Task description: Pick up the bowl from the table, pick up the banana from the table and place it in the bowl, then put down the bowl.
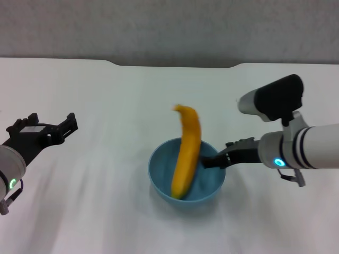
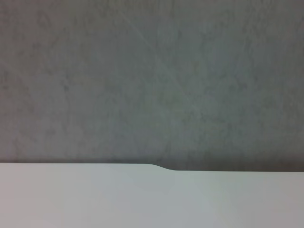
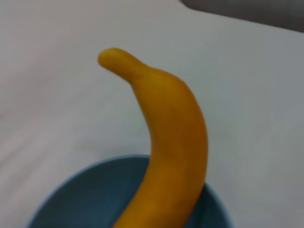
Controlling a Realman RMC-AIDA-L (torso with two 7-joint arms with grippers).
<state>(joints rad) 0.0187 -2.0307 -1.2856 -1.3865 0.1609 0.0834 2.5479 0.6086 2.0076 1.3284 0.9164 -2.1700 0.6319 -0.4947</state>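
The light-blue bowl (image 1: 207, 186) is at the middle of the white table (image 1: 106, 95). The yellow-orange banana (image 1: 187, 153) stands in it, one end at the bottom of the bowl and the other end leaning out over the far rim. My right gripper (image 1: 213, 160) is at the bowl's right rim and is opening. The right wrist view shows the banana (image 3: 171, 142) rising out of the bowl (image 3: 95, 190). My left gripper (image 1: 47, 126) is open and empty, well to the left of the bowl. I cannot tell whether the bowl rests on the table or hangs just above it.
The table's far edge has a shallow notch (image 1: 175, 65) with a grey wall behind it. The left wrist view shows only that edge (image 2: 161, 167) and the wall.
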